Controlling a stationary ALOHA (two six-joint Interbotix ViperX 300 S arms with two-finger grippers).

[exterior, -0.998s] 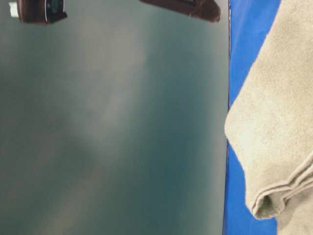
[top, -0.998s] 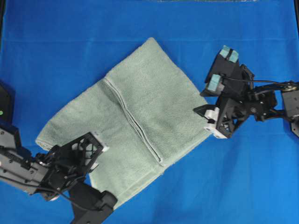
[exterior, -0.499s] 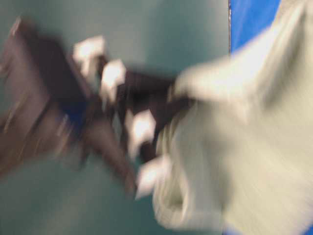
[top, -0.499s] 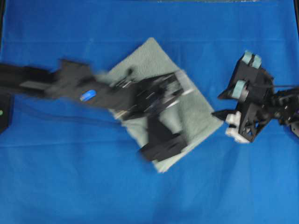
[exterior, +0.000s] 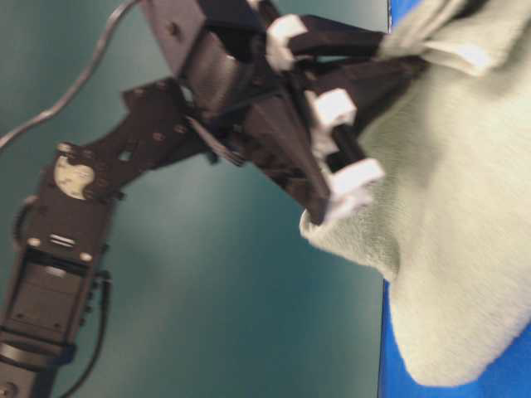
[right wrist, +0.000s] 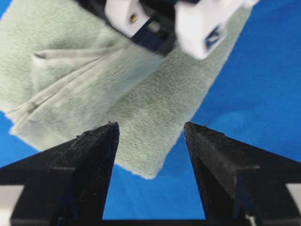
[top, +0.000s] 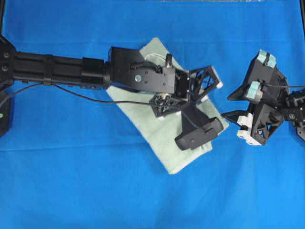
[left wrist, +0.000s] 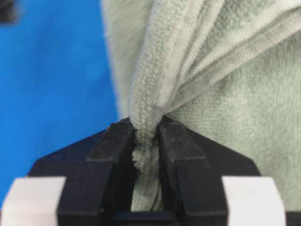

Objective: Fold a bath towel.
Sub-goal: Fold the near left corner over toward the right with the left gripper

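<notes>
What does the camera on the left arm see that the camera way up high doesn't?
Only the left wrist view shows the left pincer shut on a bunched hem of the bath towel, pinched between its fingers. Only the overhead view shows the right pincer standing open beside the towel, apart from it, and the long left arm reaching across. Both show the towel and the blue table covering.

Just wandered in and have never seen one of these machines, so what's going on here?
Two robot arms are folding a pale green bath towel on a blue table cover. The left claw is shut on a bunched bit of the towel's hem and is stretched out over the towel. The right claw is open and empty, off the towel's right edge. The towel lies rumpled and partly spread in a broad sheet.
</notes>
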